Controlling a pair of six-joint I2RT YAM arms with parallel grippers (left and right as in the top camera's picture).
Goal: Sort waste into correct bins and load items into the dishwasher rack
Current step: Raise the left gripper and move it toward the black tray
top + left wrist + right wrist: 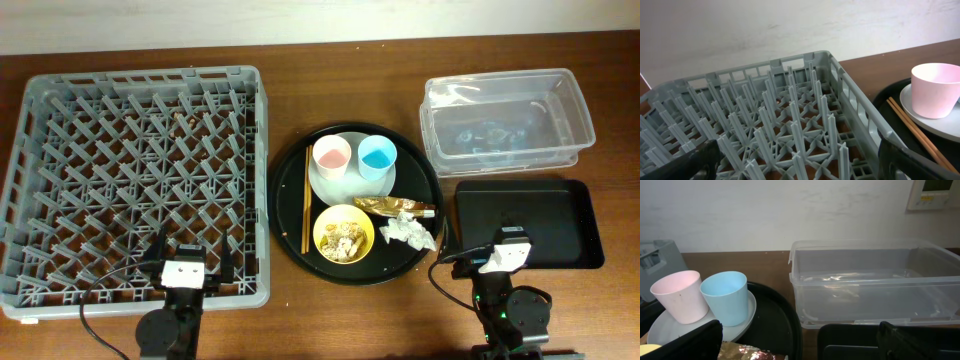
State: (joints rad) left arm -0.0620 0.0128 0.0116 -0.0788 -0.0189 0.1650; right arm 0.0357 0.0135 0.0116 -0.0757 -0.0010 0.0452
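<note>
Wooden table (330,25): dishwasher rack (60,130) beside round black tray (288,165). The left gripper (193,258) and right gripper (512,235) spread wide, empty.

Dishwasher rack (140,76): large square grey crate with a lattice of upright pegs, at the far left.

To its right, grouped:
- Pale round plate (349,189) carries the pink cup (331,155) and the light-blue cup (377,156), upright and side by side.
- Wooden chopsticks (306,205) lie parallel along the plate's left edge.
- Yellow bowl (321,226) sits on the near side of the plate and holds beige food scraps (345,240).
- Gold foil wrapper (395,207) lies flat just right of the bowl.
- Crumpled white tissue (410,232) touches the wrapper's near side.

Clear plastic tub (572,110) stands upright at the far right. The shallow black rectangular tray (560,215) lies just in front of it.
</note>
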